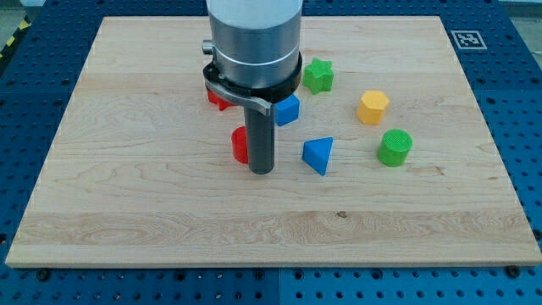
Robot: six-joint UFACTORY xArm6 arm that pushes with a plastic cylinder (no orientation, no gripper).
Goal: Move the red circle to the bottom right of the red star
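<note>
**A:** What could go wrong for the arm from here?

**B:** Its tip (262,170) sits right against the red circle (240,146), on the circle's right side, and the rod hides part of that block. The red star (218,97) lies just above the circle, toward the bench's far edge, mostly covered by the arm's grey body. A push from this side would likely send the circle toward the bench's left edge, away from the star's bottom right. An off-centre push could also let the circle slip round the tip.

**A:** Anything else nearby at risk?

**B:** The blue block (287,110) close to the rod and the blue triangle (318,154) just to its right could get knocked if the tip swings round that way. The green star (318,75), yellow hexagon (373,107) and green circle (395,146) sit further toward the right edge.

**A:** And the end effector?

**B:** It is a plain rod with nothing that opens or closes; it grips nothing.

**A:** Any writing?

**B:** No readable text. Only a black-and-white square marker (466,39) at the bench's (127,212) far right corner.
</note>
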